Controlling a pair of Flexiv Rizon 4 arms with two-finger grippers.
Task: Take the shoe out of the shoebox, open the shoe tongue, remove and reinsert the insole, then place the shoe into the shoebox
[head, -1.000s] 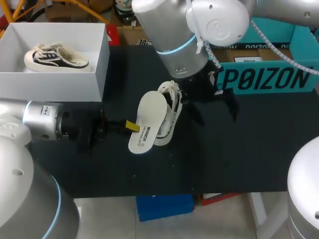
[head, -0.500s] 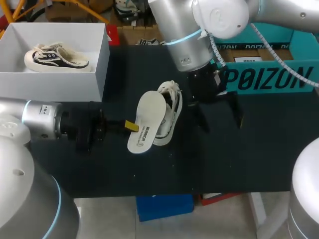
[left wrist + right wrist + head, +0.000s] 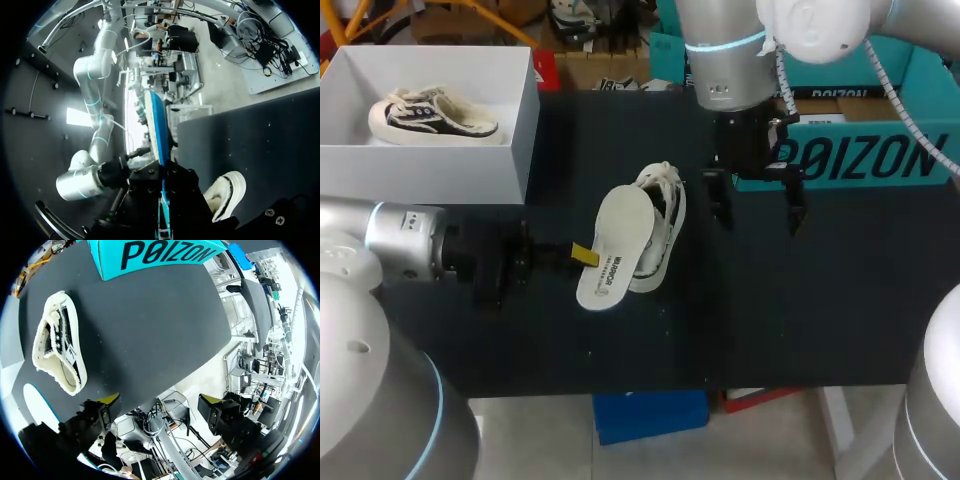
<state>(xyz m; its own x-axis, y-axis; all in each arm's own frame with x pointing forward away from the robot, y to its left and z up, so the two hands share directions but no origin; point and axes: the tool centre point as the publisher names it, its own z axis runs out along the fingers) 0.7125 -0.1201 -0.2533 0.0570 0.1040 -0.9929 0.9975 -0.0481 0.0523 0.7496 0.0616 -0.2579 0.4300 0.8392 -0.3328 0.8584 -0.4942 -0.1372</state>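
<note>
The insole [image 3: 616, 243] is out of the shoe [image 3: 662, 222]. It hangs tilted over the table [image 3: 820, 320], its far right edge against the shoe's opening. The shoe stands upright on its sole near the middle of the table, laces to the far side.

My left gripper [image 3: 584, 254] is clenched on the near left edge of the insole. In the left wrist view the insole [image 3: 156, 130] stands edge-on ahead of that gripper, with the shoe [image 3: 226, 194] beside it.

Change over the last second: my right arm has withdrawn from the shoe toward the far right. My right gripper [image 3: 757, 210] was just beside the shoe; it is now apart from it, in front of the teal box [image 3: 860, 160]. Its fingers are spread and hold nothing. The right wrist view confirms this, with the shoe [image 3: 57, 347] well ahead of the released gripper [image 3: 160, 401]. The insole, shoe and left gripper have kept their places.

Judgement: removal is complete and reinsertion is next. The shoe is currently unsupported, so it may slide when the insole is pushed in.

The white shoebox [image 3: 525, 120] at the far left contains a second shoe [image 3: 432, 113].
</note>
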